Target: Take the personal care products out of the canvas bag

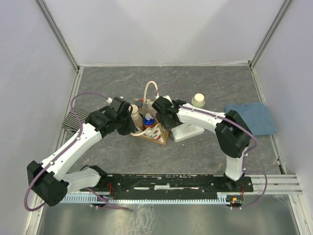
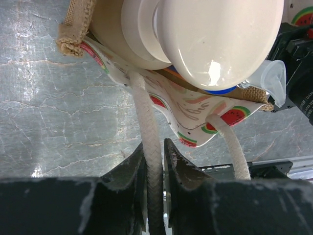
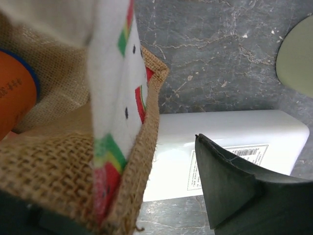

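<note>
The canvas bag [image 1: 155,130] stands mid-table, its burlap wall [image 3: 58,166] and white watermelon-print panel [image 2: 195,110] close up in the wrist views. My left gripper [image 1: 128,123] is shut on a cream rope handle [image 2: 152,147] at the bag's left. A tan bottle [image 1: 135,116] stands at the bag's left edge, its cream rounded end [image 2: 215,34] above the panel. The blue-and-orange bottle [image 1: 149,120] is inside the bag [image 3: 14,98]. My right gripper [image 1: 163,116] is open, straddling the bag's right wall [image 3: 132,205]. A white bottle [image 1: 188,131] lies beside the bag [image 3: 220,142]. A pale yellow-green bottle [image 1: 198,100] stands behind it.
A folded blue cloth [image 1: 252,119] lies at the right edge. A black-and-white striped cloth [image 1: 73,120] lies at the left wall. The second bag handle [image 1: 150,92] loops up behind the bag. White walls enclose three sides.
</note>
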Controlling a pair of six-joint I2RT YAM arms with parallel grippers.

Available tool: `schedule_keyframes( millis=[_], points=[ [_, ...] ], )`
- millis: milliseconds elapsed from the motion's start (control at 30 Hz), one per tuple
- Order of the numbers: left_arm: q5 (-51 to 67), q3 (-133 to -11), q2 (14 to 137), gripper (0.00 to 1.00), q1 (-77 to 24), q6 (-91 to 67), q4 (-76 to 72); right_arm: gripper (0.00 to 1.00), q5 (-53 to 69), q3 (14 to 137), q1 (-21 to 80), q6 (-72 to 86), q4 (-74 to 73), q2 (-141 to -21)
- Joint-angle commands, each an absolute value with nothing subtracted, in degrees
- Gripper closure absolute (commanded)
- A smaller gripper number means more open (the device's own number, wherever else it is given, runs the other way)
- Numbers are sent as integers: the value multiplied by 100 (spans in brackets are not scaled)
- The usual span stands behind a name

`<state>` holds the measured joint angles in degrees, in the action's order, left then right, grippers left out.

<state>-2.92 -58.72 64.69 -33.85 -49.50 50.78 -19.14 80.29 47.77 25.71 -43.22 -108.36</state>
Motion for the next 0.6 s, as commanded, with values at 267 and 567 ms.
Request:
schedule_keyframes(
  millis=[267, 567],
  points=[
    [-282, -5917, 6413, 75, -3375, -4914, 4944, 24, -2733, 6573, 4766, 3379, -6090, -8662],
    [-205, -5955, 6468, 75, -3376, -4922, 4847, 24, -2038, 6591, 4764, 4518, -6638, -8204]
  ],
)
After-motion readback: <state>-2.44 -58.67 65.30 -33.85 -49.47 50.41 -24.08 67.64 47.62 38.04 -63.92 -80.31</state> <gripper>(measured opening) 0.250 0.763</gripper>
